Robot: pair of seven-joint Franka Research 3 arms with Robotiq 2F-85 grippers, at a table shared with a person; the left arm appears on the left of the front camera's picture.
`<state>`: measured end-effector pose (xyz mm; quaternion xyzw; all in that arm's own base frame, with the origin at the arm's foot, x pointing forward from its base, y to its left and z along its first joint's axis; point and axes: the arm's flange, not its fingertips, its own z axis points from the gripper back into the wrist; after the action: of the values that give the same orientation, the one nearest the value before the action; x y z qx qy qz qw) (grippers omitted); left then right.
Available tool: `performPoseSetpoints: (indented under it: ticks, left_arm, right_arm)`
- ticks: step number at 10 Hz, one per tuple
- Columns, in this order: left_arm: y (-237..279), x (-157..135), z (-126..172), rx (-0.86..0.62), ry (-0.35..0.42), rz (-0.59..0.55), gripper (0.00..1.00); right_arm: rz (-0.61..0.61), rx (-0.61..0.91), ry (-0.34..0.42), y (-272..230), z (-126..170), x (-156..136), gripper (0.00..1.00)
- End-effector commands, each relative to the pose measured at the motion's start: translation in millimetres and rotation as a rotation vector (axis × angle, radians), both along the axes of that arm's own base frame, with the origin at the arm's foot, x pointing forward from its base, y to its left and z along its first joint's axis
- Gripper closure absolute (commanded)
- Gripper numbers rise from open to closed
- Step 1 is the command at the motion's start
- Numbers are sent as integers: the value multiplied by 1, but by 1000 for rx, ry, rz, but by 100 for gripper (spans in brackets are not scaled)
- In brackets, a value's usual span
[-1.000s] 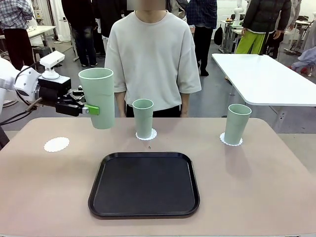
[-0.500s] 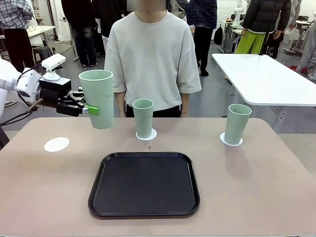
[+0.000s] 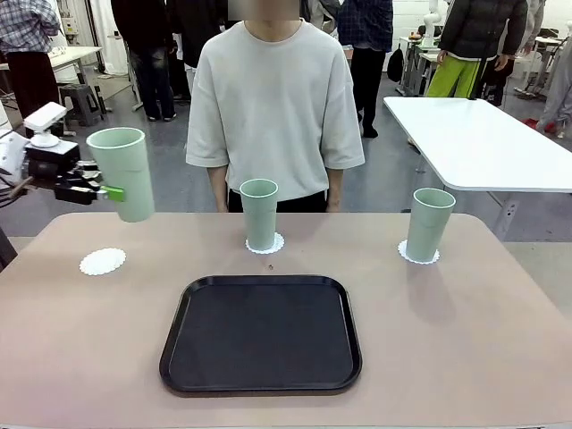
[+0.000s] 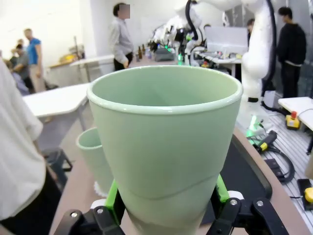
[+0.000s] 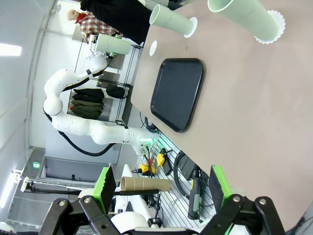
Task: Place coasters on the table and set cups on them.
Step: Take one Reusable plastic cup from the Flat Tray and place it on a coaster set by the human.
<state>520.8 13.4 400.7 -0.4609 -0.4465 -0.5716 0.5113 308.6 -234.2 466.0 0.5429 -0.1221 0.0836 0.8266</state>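
- Three green cups up here: one held in the air (image 3: 122, 172), one in the middle (image 3: 259, 214), one on the right (image 3: 430, 223).
- Held cup gripped low on its sides by the left gripper (image 3: 105, 191), green pads (image 4: 114, 201) pressed on both sides, jaws clenched on it.
- Same cup seen big and close from the left wrist, open mouth up, nothing inside.
- Hanging high over the far left end of the bench (image 3: 465, 340), up and a bit right of a bare white coaster (image 3: 102, 261), not touching it.
- Bare coaster lying flat near the left edge, lacy rim, no cup on it.
- Middle cup standing straight on its own coaster (image 3: 265, 244), close to the far edge, right in front of the person (image 3: 274, 98).
- Right cup standing straight on another coaster (image 3: 418, 255), well apart from the middle one.
- Black tray (image 3: 261, 333) flat on the near middle of the bench, nothing on it, just this side of the middle cup.
- Tiny dark speck (image 3: 270, 264) on the bench between middle coaster and tray; cannot tell what.
- Right gripper (image 5: 162, 188) seen from the right wrist, jaws spread wide and released, holding nothing, off past the edge of the bench.
- White table (image 3: 474, 138) behind on the right, more people standing far back.
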Motion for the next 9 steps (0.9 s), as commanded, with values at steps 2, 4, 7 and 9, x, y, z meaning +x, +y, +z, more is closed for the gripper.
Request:
performPoseSetpoints:
  ticks: [2, 4, 7, 9]
  left_arm:
    - [70, 19, 6, -41, -39, 31, 15]
    - [101, 26, 7, -12, -59, 67, 15]
    - [127, 29, 15, -1, -82, 109, 15]
    - [123, 30, 13, -2, -59, 121, 15]
  right_arm:
    - [3, 9, -1, 0, 1, 0, 0]
    - [3, 9, -1, 0, 1, 0, 0]
    - [3, 9, -1, 0, 1, 0, 0]
    - [3, 9, -1, 0, 1, 0, 0]
